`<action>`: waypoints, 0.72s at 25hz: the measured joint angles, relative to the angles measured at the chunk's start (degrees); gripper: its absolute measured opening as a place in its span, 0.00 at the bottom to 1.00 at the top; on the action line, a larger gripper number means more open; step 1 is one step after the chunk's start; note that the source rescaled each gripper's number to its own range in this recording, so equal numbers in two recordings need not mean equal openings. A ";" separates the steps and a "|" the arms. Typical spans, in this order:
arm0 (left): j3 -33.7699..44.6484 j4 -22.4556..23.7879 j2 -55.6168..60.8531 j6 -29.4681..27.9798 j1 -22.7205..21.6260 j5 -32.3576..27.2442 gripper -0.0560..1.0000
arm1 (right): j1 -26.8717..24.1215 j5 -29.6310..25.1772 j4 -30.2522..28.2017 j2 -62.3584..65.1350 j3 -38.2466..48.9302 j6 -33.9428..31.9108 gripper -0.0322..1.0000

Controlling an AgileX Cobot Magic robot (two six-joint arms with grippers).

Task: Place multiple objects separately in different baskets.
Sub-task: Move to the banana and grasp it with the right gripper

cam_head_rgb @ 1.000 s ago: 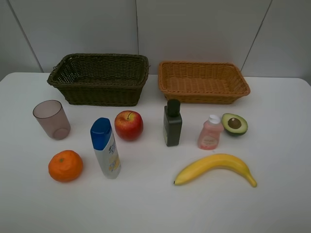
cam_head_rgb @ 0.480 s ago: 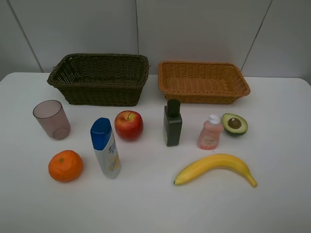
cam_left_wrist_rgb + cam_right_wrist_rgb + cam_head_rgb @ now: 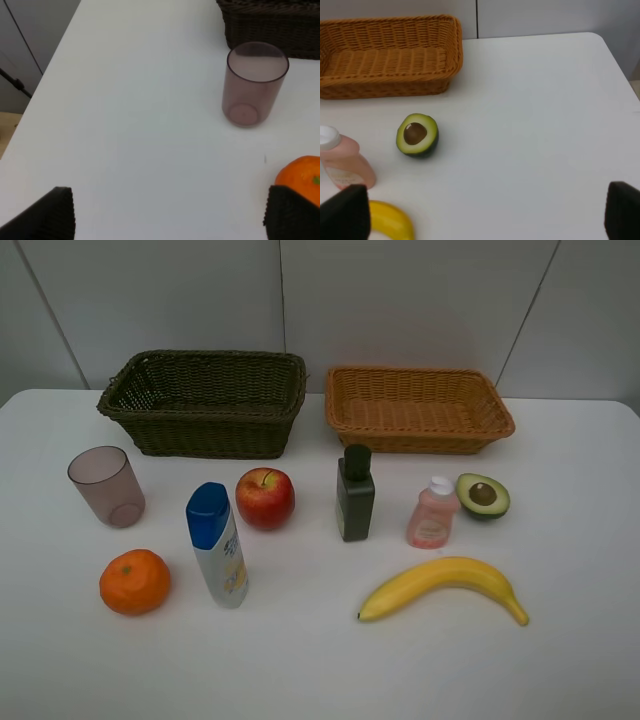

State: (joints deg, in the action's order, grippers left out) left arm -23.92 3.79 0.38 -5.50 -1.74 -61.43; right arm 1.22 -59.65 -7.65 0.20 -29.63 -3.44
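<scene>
Pale wall panels back a white tabletop [image 3: 300, 670]. Over its left side the left gripper [image 3: 167, 222] has its black fingers [image 3: 45, 217] spread wide, pinching nothing. A round orange [image 3: 300, 175] lies by one fingertip, and a translucent pinkish cup [image 3: 255, 82] stands upright farther off. The right gripper [image 3: 482, 215] is equally spread and empty, near a yellow banana [image 3: 390, 225], a pink white-capped bottle [image 3: 342, 162] and a cut avocado half [image 3: 417, 135]. Mid-table are a red apple [image 3: 265, 498], a white blue-capped bottle [image 3: 218, 545] and a dark green bottle [image 3: 355, 495], all apart. Along the far edge a deep dark olive-brown wicker basket [image 3: 215, 435] sits left and a shallower orange-tan wicker basket [image 3: 420, 443] right, side by side, each showing only bare weave inside.
</scene>
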 joint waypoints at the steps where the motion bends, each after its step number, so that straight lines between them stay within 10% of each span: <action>1: 0.00 0.00 0.00 0.00 0.00 0.00 1.00 | 0.00 0.00 0.00 0.00 0.00 0.00 0.99; 18: 0.00 0.00 0.00 0.00 0.00 0.00 1.00 | 0.00 0.00 0.00 -0.13 0.00 0.00 0.99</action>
State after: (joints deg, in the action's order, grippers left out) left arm -23.92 3.79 0.38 -5.50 -1.74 -61.43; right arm 1.22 -59.65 -7.65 0.06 -29.63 -3.44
